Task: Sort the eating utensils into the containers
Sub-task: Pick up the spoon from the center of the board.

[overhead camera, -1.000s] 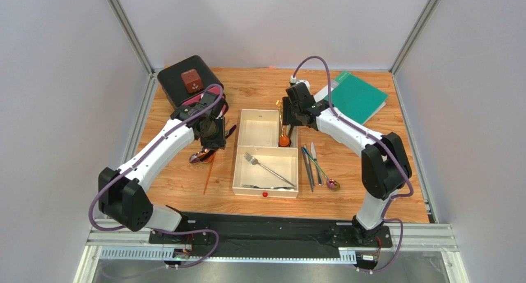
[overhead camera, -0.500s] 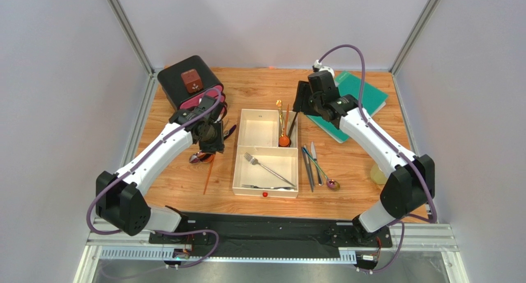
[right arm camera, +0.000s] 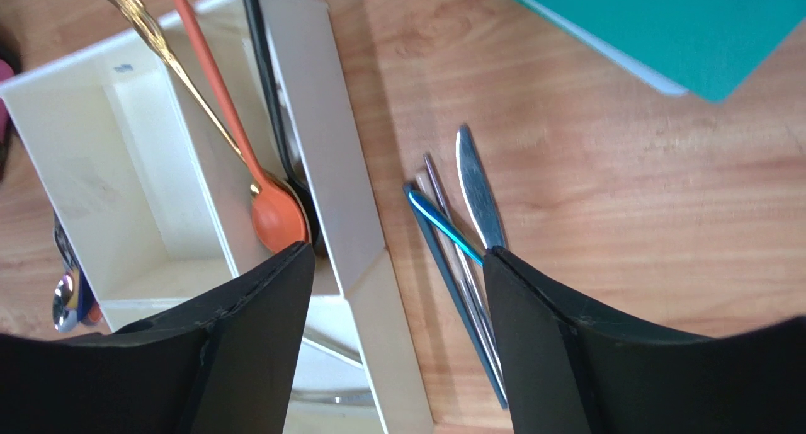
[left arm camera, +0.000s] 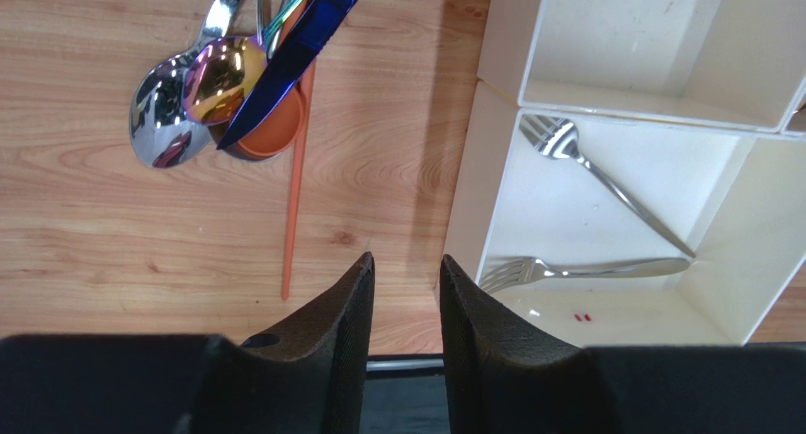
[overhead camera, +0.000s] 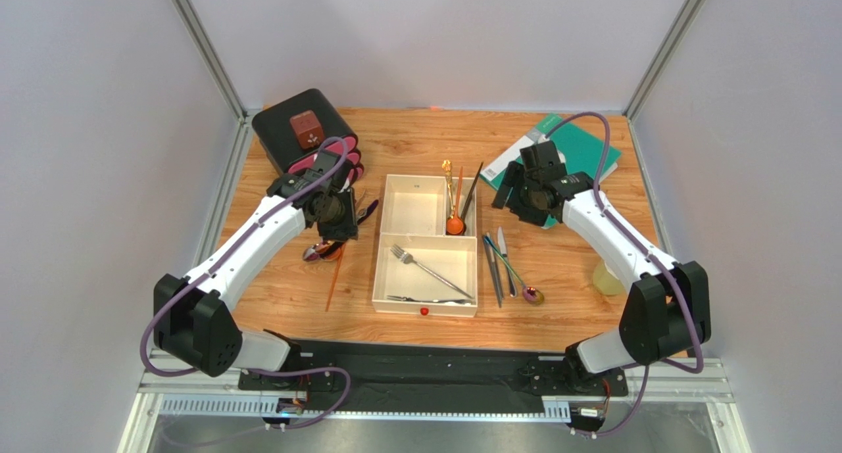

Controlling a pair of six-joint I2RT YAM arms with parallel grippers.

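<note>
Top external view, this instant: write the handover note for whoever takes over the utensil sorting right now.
Left gripper: open, empty, over the table left of the tray.
Right gripper: open, empty, right of the tray.
Done: two silver forks in the large compartment; orange spoon, gold utensil, black utensil in the narrow one.
Left: silver spoon, gold-purple spoon, blue knife, orange chopstick left of the tray; silver knife, chopsticks, teal-handled spoon on its right. Other small compartment empty.
</note>
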